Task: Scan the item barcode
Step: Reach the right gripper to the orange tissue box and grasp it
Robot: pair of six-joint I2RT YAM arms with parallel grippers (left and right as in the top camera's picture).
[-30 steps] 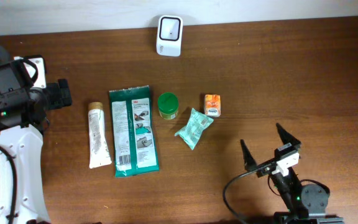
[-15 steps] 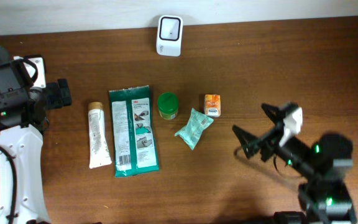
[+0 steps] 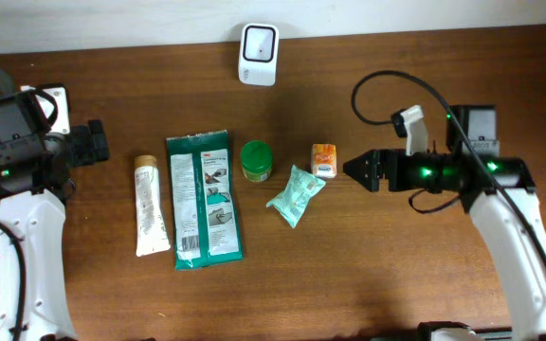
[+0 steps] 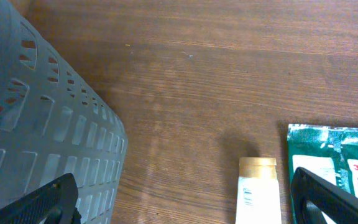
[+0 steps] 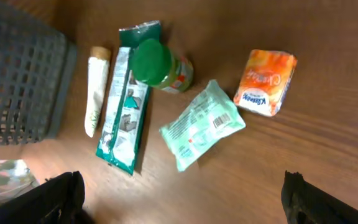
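While nothing is held by either arm, the right gripper (image 3: pixel 360 170) is spread wide, just beside the orange packet (image 3: pixel 324 159). The mint tissue pack (image 3: pixel 297 194) is laid barcode up next to it. The left gripper (image 3: pixel 91 144) is likewise opened fully, empty, near the tube (image 3: pixel 149 205). The scanner (image 3: pixel 258 54) is placed at the table's far edge.
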